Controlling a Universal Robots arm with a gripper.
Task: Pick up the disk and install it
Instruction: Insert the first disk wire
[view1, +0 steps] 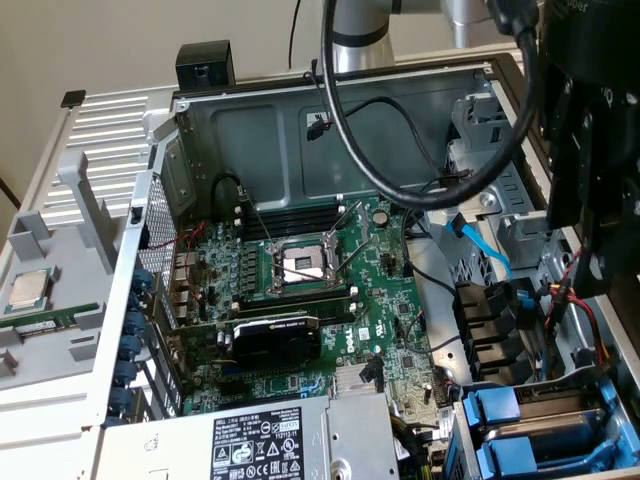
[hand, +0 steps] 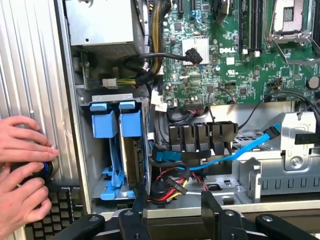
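The disk (hand: 134, 165) stands edge-on in the case's drive bay, held in a blue plastic carrier (hand: 131, 117). A second blue carrier (hand: 104, 125) beside it looks empty. In the exterior view the same blue carriers (view1: 520, 435) are at the lower right corner of the case. My gripper (hand: 172, 220) hovers above the case floor beside the bay, apart from the disk. It is open, with nothing between its black fingers (hand: 212, 207). In the exterior view the gripper (view1: 598, 265) hangs over the case's right side.
A person's hands (hand: 22, 175) rest at the case's outer wall next to a keyboard (hand: 60, 210). The green motherboard (view1: 300, 280), a black graphics card (view1: 275, 335), the power supply (view1: 260, 440), a blue cable (hand: 240, 150) and black cables crowd the case. A processor chip (view1: 28, 290) lies outside.
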